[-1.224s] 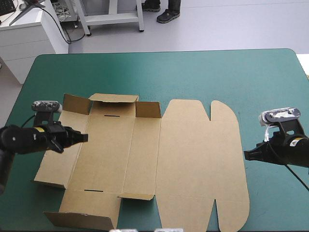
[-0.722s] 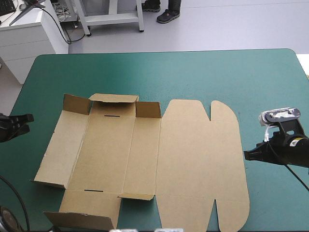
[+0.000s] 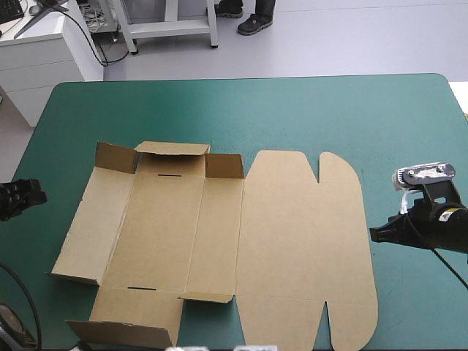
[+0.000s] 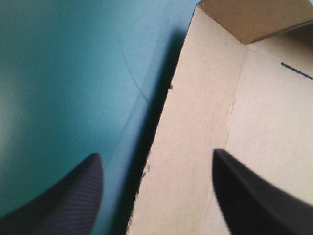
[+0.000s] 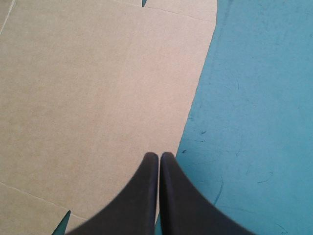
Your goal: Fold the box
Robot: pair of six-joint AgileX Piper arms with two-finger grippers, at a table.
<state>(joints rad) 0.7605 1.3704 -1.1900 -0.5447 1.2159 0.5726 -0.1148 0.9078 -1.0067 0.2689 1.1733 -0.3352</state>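
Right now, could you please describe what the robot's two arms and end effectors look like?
The left end effector and the right end effector each have two broad black fingers shaped like curved fins, wide at the base and tapering to a tip, with a finely textured surface. The right arm is black and bears what looks like a small pale label.

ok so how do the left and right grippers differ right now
The left gripper is open, the right gripper shut to a point. The left aims at the box's left side panel, near a raised flap; the right aims at the flat rounded lid edge. In the high view the left sits clear of the board, the right's tip almost at it. Both hold nothing and face the box from opposite sides.
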